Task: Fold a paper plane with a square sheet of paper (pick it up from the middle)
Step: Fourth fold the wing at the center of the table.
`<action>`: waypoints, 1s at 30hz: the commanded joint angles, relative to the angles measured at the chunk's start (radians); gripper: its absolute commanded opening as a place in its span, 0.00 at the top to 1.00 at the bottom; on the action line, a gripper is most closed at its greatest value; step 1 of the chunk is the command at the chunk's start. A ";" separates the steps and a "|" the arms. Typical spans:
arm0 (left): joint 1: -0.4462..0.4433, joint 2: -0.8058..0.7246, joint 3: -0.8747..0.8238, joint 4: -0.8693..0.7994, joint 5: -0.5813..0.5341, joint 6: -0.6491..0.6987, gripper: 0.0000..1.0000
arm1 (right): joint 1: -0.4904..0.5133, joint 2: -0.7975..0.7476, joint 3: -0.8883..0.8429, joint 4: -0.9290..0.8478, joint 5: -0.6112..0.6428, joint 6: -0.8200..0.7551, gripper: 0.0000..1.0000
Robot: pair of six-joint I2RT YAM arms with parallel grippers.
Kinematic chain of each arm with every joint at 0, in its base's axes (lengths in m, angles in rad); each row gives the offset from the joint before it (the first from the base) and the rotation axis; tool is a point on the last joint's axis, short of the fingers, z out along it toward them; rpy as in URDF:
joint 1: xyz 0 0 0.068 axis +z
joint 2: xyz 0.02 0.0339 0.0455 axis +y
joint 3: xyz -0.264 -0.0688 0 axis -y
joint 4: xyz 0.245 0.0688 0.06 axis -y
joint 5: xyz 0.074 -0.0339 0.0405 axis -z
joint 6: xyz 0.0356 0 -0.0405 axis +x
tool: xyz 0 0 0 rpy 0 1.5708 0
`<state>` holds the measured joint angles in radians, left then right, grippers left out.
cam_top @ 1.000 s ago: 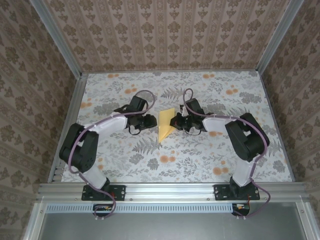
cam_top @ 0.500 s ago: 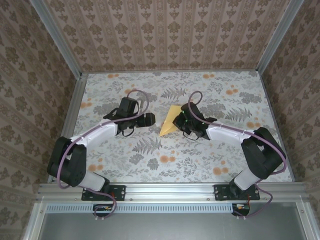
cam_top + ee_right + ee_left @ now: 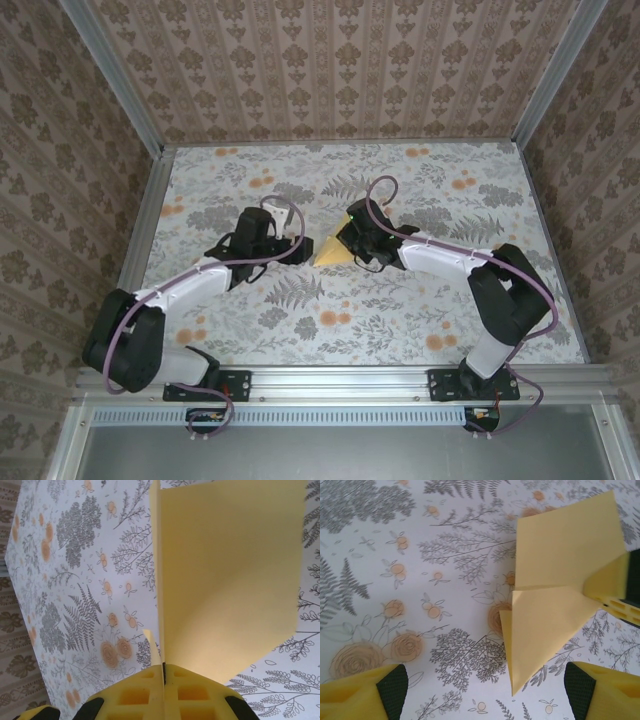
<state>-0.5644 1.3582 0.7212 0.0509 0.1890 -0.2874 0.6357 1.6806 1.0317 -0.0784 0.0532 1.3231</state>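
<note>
The yellow-orange paper (image 3: pixel 329 253) is folded into a pointed shape with a centre crease and lies over the floral cloth between the two arms. My right gripper (image 3: pixel 350 245) is shut on its right edge. In the right wrist view the paper (image 3: pixel 230 570) rises edge-on from the closed right gripper (image 3: pixel 163 672). In the left wrist view the paper (image 3: pixel 555 595) shows two slanted flaps and a tip pointing toward me, with the right gripper's fingertip (image 3: pixel 612 587) pinching its far side. My left gripper (image 3: pixel 485 690) is open just short of that tip, and its fingers (image 3: pixel 390 690) touch nothing.
The grey floral cloth (image 3: pixel 420 310) covers the whole table. Aluminium rails (image 3: pixel 150 200) and patterned walls close in the left, right and back sides. Both arms' cables loop above the wrists near the table's middle.
The right gripper has lifted the paper a little and turned it, so it now looks shorter and pointed. The left arm drew back from the paper, then settled open beside its tip.
</note>
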 commanded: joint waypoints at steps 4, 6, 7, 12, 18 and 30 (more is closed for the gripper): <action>-0.065 0.102 0.041 0.049 0.037 0.195 0.19 | 0.006 0.006 -0.050 0.003 0.019 0.084 0.99; -0.088 0.131 0.032 0.091 0.041 0.234 0.20 | 0.005 0.004 -0.058 0.009 0.013 0.094 0.99; -0.095 0.141 0.020 0.132 0.043 0.249 0.21 | 0.004 0.004 -0.060 0.010 0.009 0.098 0.99; -0.117 0.186 -0.043 0.326 0.070 0.315 0.25 | -0.002 0.008 -0.063 0.019 -0.020 0.120 0.99; -0.183 0.261 -0.070 0.439 0.075 0.499 0.30 | -0.015 0.014 -0.063 0.028 -0.056 0.145 1.00; -0.193 0.366 -0.088 0.601 0.025 0.562 0.47 | -0.032 0.012 -0.079 0.046 -0.116 0.172 1.00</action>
<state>-0.7578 1.7103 0.6502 0.5644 0.2272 0.2379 0.6113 1.6810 0.9691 -0.0498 -0.0246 1.4662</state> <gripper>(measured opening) 0.535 0.040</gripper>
